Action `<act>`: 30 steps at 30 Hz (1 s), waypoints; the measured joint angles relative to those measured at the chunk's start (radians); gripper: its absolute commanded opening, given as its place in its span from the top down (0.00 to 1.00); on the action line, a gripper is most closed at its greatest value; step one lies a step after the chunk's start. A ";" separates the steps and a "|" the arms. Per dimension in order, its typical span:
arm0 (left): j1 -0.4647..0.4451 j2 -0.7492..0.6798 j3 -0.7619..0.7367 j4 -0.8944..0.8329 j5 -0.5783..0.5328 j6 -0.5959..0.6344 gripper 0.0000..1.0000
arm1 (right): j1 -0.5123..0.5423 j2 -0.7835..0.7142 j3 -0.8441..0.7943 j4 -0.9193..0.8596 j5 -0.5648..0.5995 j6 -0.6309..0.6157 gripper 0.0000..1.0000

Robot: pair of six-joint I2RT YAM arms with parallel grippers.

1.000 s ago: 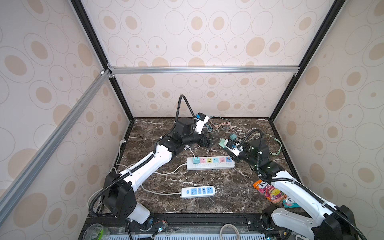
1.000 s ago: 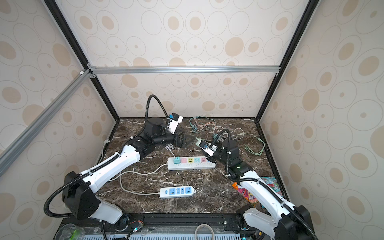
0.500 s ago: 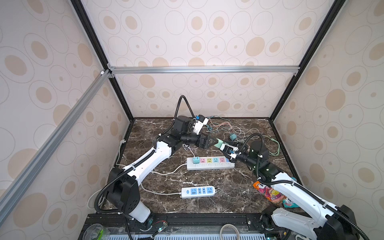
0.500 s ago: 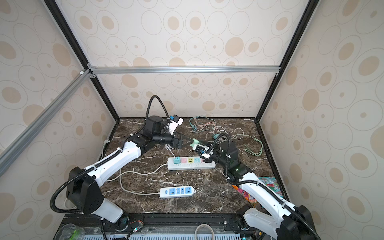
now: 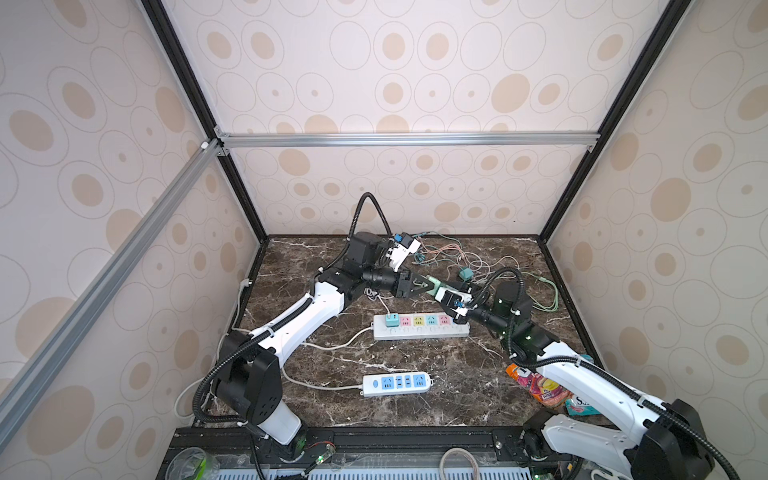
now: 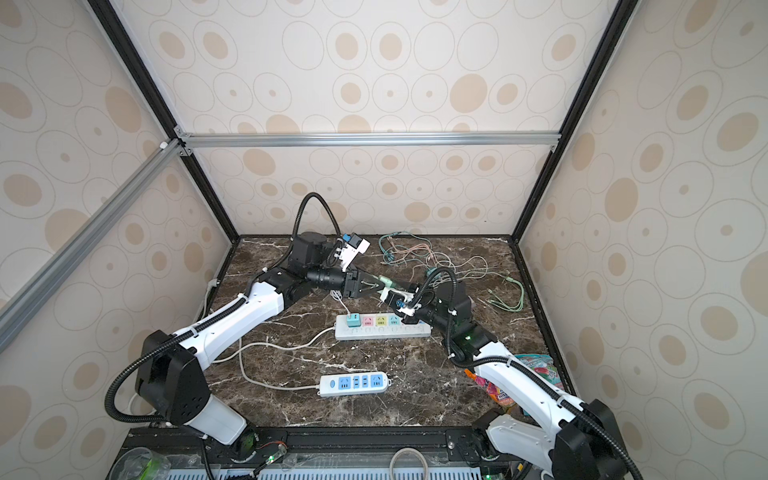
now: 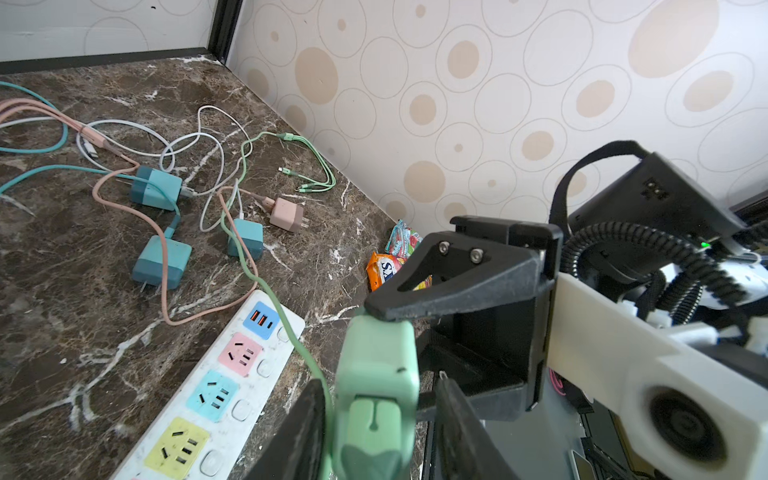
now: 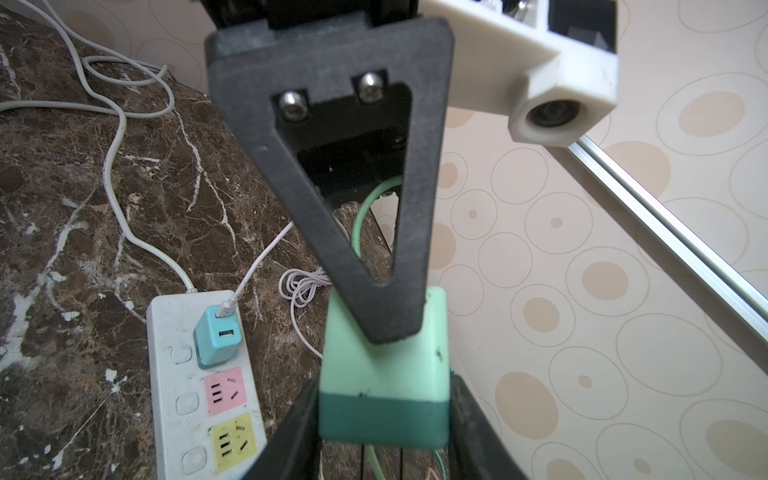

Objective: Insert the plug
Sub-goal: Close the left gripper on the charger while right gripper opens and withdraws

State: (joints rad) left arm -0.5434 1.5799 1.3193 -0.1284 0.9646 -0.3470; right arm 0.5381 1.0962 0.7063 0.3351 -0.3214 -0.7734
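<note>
In both top views your two arms meet in the air over the far side of the long white plastic power strip with pastel sockets (image 5: pixel 419 328), which lies flat on the dark marble tabletop (image 5: pixel 415 411). The mint-green square plastic plug (image 5: pixel 434 286) hangs between the left gripper (image 5: pixel 424 286) and the right gripper (image 5: pixel 448 293) — clear of the strip, in no socket. A small teal cube charger (image 5: pixel 391 320) sits in the strip's end socket on the left arm's side.

From the left wrist you see the plug (image 7: pixel 376 374) between the left gripper's own black fingers (image 7: pixel 299 428). They stand close on either side, yet a dark gap shows at one side, so I cannot tell whether they press it. The plug's green cable (image 7: pixel 249 266) trails across the strip's blue USB end.

From the right wrist, the right gripper's fingers (image 8: pixel 469 432) clamp the plug's dark-green band on both sides — the strip lies below it. A left finger's tip overlaps the plug's pale face
</note>
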 measured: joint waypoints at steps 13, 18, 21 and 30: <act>0.013 -0.022 -0.021 -0.011 -0.124 0.046 0.16 | 0.005 0.007 0.000 -0.008 -0.016 0.010 0.93; 0.026 -0.044 -0.030 0.053 -0.062 0.050 0.14 | 0.005 0.003 0.000 -0.029 -0.024 0.022 0.93; 0.014 -0.043 -0.029 0.060 -0.023 0.067 0.15 | 0.005 0.003 0.000 -0.028 -0.024 0.025 0.93; -0.014 -0.023 -0.021 -0.018 -0.005 0.150 0.33 | 0.006 0.008 0.000 0.003 -0.019 0.019 0.94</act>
State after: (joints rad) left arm -0.5571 1.5566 1.2987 -0.1459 0.9600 -0.1967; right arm 0.5438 1.1038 0.7067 0.3382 -0.3405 -0.7547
